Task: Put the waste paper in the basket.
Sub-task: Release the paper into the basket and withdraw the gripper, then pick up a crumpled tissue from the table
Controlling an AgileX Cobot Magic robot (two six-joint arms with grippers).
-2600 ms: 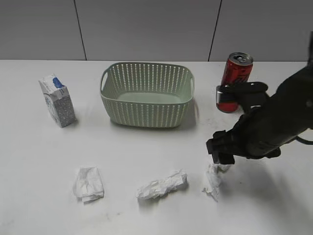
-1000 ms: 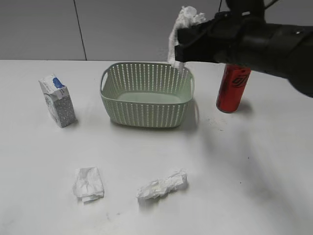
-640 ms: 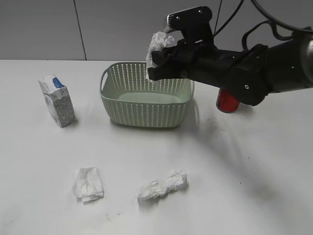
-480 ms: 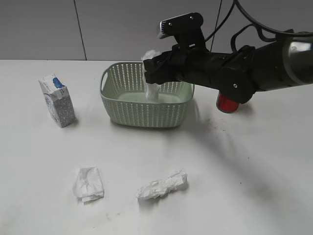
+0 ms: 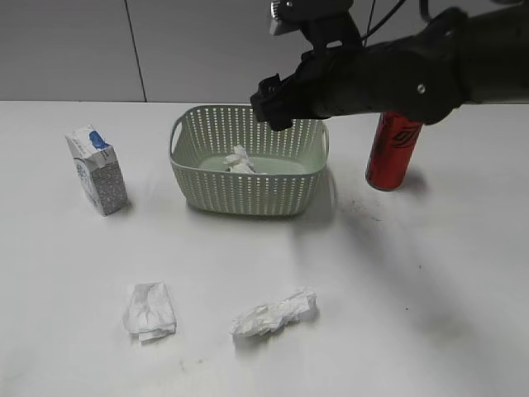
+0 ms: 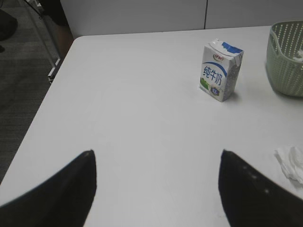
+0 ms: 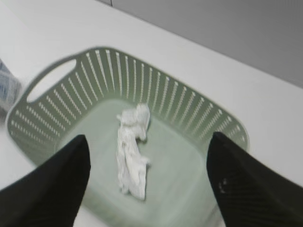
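Observation:
The sage-green basket point(image 5: 248, 186) stands at mid-table and holds one wad of waste paper point(image 5: 238, 160), which also shows in the right wrist view point(image 7: 131, 156) on the basket floor point(image 7: 180, 165). Two more wads lie near the front: one on the left point(image 5: 150, 310), one in the middle point(image 5: 274, 312). My right gripper point(image 5: 271, 101) hangs open and empty above the basket; in its wrist view the jaws point(image 7: 149, 139) are wide apart. My left gripper point(image 6: 157, 153) is open and empty over bare table. The basket edge point(image 6: 286, 61) and one wad point(image 6: 292, 161) show at the right of that view.
A white-and-blue small carton point(image 5: 97, 170) stands upright left of the basket, also in the left wrist view point(image 6: 220, 71). A red can point(image 5: 395, 149) stands right of the basket. The table's left edge point(image 6: 42, 109) drops to the floor.
My right gripper carried a wad from the front right up over the basket, opened, and the wad dropped inside. The gripper has since risen. The other two wads have not moved.

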